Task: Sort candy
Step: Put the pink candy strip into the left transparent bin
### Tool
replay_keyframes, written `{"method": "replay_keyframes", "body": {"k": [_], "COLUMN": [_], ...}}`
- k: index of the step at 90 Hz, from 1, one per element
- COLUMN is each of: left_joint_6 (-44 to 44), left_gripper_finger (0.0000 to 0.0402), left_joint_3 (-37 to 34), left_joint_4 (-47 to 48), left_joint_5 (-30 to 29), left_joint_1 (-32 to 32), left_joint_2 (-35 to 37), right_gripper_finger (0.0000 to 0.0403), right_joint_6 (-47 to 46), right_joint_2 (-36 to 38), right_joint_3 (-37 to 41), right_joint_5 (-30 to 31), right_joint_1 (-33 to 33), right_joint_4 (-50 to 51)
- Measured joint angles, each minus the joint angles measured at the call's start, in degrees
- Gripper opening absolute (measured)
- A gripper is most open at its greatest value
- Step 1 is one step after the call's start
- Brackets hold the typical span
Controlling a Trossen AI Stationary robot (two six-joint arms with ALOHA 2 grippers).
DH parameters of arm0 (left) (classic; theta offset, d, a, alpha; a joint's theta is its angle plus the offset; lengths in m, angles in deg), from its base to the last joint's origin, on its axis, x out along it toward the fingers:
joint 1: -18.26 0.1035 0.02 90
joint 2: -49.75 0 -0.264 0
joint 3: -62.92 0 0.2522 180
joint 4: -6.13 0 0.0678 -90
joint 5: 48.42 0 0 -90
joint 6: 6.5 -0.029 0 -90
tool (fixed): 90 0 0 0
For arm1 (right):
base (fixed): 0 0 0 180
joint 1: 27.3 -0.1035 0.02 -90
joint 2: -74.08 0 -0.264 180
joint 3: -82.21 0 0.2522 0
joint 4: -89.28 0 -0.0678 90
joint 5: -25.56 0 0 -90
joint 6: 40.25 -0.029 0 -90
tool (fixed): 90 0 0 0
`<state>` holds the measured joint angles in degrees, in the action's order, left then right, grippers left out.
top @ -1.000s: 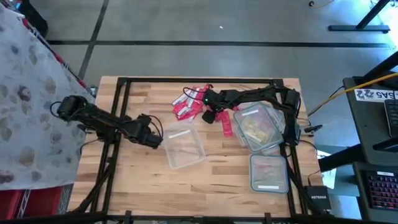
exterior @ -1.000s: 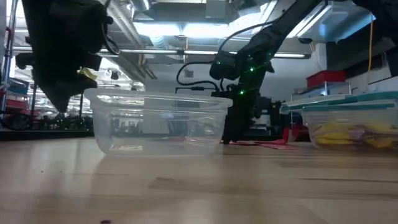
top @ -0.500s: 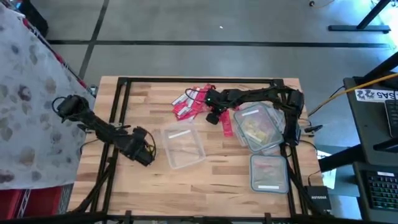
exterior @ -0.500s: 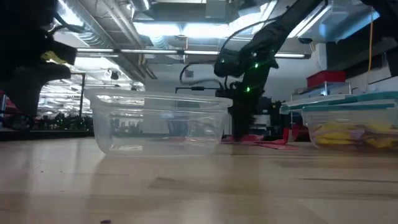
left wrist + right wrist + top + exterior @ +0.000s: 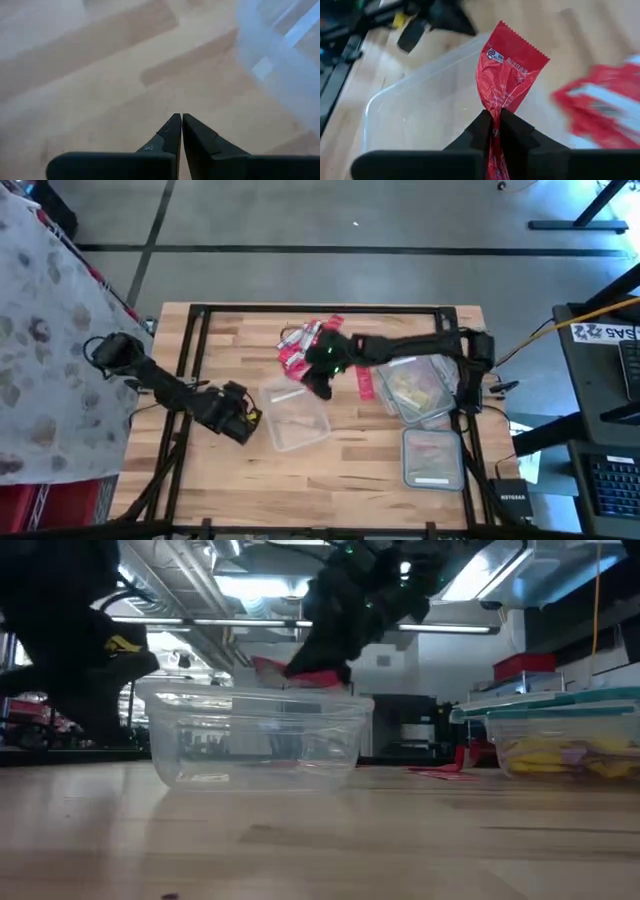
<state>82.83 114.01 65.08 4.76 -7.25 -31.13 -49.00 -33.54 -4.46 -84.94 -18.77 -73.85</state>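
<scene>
Right gripper [image 5: 494,129] jaws clenched on red candy [image 5: 507,70], center frame, over clear tub [image 5: 415,115]. Release only when fully inside rim. Left gripper [image 5: 181,131] jaws closed, empty.

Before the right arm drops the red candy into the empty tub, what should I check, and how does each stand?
1. Right gripper fingers shut on red candy: ok.
2. Candy over the empty tub: at its far rim in the high view; cannot tell if inside.
3. Tub upright, open: ok.
4. Left gripper shut, empty, beside the tub: ok.
5. Right colour for this tub: cannot tell.
</scene>
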Motion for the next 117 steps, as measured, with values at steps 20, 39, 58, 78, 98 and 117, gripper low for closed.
{"method": "replay_keyframes", "body": {"k": [20, 39, 58, 78, 98, 117], "left_joint_6": [-7.4, -7.5, -8.5, -9.0, -9.0, -8.8], "left_gripper_finger": [0.0, 0.0, 0.0, 0.0, 0.0, 0.0], "left_joint_3": [0.0, 0.0, 0.0, 0.0, 0.0, 0.0], "left_joint_4": [-2.8, -2.5, -2.4, -2.3, -2.4, -2.5], "left_joint_5": [-0.7, -0.1, 0.0, -0.2, -0.9, -0.9], "left_joint_1": [2.0, 1.9, 1.9, 1.9, 2.0, 1.9], "left_joint_2": [0.0, 0.0, 0.0, 0.0, 0.0, 0.0], "right_gripper_finger": [0.0097, 0.0203, 0.0246, 0.0248, 0.0248, 0.0248], "right_joint_6": [3.0, 6.5, 12.1, 11.8, 10.5, 9.9], "right_joint_2": [-1.5, -1.3, -1.3, -1.7, -7.1, -12.1], "right_joint_3": [-2.0, -7.6, -12.5, -12.5, -12.5, -12.5], "right_joint_5": [7.6, 4.5, 13.7, 24.7, 25.5, 26.8], "right_joint_1": [-4.6, 0.3, 9.6, 17.7, 24.8, 27.6], "right_joint_4": [0.7, 7.0, 20.2, 35.8, 43.1, 46.6]}}
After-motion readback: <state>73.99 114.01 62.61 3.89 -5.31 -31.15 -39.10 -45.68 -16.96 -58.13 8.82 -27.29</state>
